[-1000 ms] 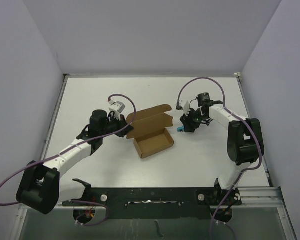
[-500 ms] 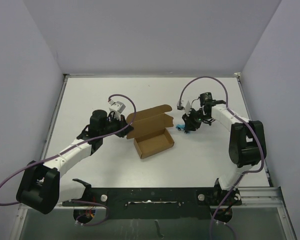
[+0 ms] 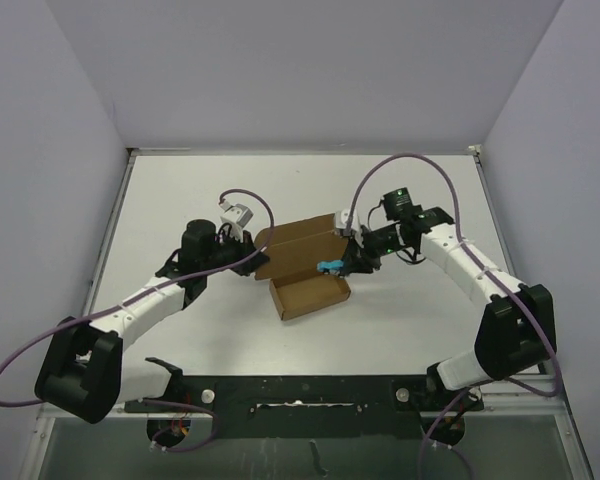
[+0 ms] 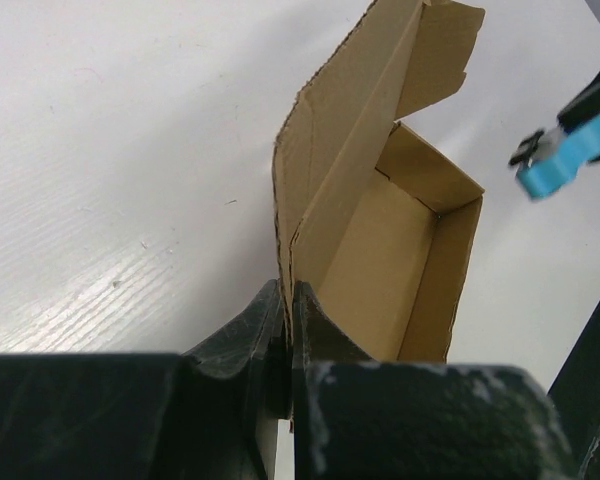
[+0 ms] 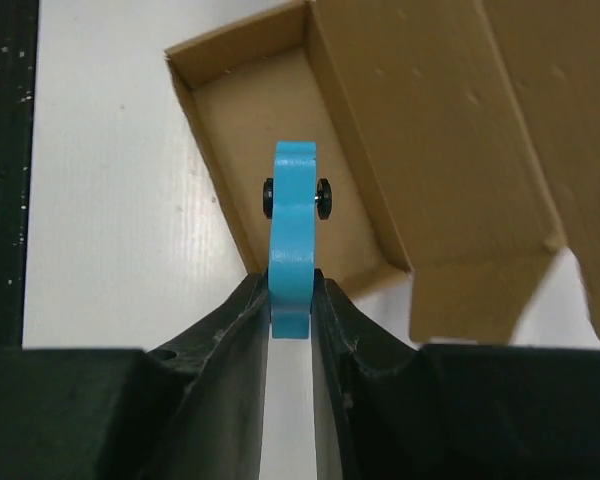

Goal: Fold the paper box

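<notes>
White table [image 3: 180,190] fills the scene, and both arms reach in toward its middle. The left arm [image 3: 145,300] stretches up from the near left, and the right arm [image 3: 460,265] bends in from the right, 2 arms meeting at 1 piece of card. That's the paper box [image 3: 305,290], brown, sitting on the table at the centre between them. Its shallow tray is open to the top, and the lid panel is raised along the far side with its side tabs sticking out. The left gripper [image 3: 252,247] is clamped on the left edge of that raised lid. From the left wrist its jaws are pressed tight together with the card [image 4: 380,240] pinched between them. The right gripper [image 3: 342,265] is closed on a blue toy [image 3: 329,267], a little thing with black wheels. In the right wrist view the toy [image 5: 295,200] stands up out of the fingers [image 5: 245,320], lined up over the tray [image 5: 245,115]. From the left wrist it hangs just off the tray's right end, clear of the card
</notes>
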Controlling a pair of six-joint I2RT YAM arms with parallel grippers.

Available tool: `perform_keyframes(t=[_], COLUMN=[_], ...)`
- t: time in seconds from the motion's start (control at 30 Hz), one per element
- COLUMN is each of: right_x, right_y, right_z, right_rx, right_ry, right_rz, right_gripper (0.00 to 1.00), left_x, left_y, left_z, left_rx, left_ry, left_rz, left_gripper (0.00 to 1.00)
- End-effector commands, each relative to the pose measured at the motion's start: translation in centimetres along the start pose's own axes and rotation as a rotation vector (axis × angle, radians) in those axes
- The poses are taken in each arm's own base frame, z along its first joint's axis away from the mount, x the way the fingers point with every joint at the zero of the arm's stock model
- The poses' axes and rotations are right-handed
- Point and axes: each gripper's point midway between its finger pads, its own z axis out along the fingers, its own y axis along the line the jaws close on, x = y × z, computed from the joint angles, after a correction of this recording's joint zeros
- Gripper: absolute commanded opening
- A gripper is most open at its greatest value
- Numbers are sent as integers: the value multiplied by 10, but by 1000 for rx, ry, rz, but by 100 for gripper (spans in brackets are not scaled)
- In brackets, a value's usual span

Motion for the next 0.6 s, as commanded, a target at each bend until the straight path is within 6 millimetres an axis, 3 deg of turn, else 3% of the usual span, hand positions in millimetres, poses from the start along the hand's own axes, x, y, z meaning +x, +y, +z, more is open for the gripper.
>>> perform_keyframes(t=[0.0, 0.43, 0.57], right_x=[-5, 28, 38], right_y=[10, 21, 17], right_z=[31, 102, 116], right_rx=[-60, -72, -53], right_ry=[45, 299, 360], right_rz=[-37, -112, -118], right_gripper=[2, 6, 8], left_x=[-30, -25, -23], left_y=[-13, -11, -11], left_z=[5, 9, 10], left_rx=[72, 76, 78], left_ry=[-76, -84, -79], left_rz=[39, 42, 42], left_gripper=[0, 0, 0])
